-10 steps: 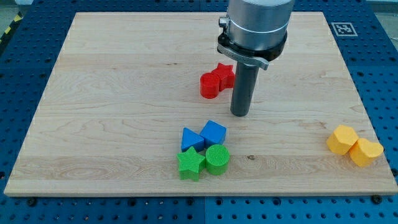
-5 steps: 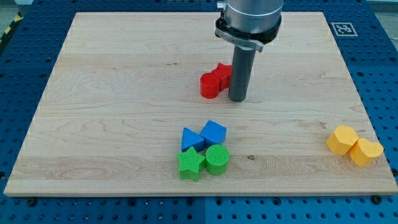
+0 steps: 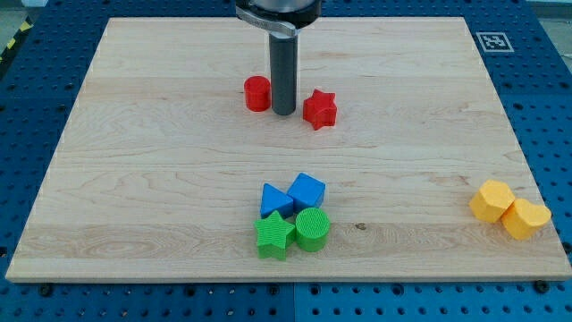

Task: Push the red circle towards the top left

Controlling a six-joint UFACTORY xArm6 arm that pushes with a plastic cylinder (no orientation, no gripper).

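The red circle (image 3: 257, 93) is sitting in the upper middle of the bench (image 3: 134, 179), just left of my tip (image 3: 284, 113), which is standing between it and the red star (image 3: 319, 109). This arm is carrying no fingers, only the rod. Lower down, a blue triangle (image 3: 274, 199), a blue cube (image 3: 307, 190), a green star (image 3: 275, 235) and a green circle (image 3: 313, 229) are clustering together. Two yellow blocks (image 3: 509, 210) are touching near the view's right edge
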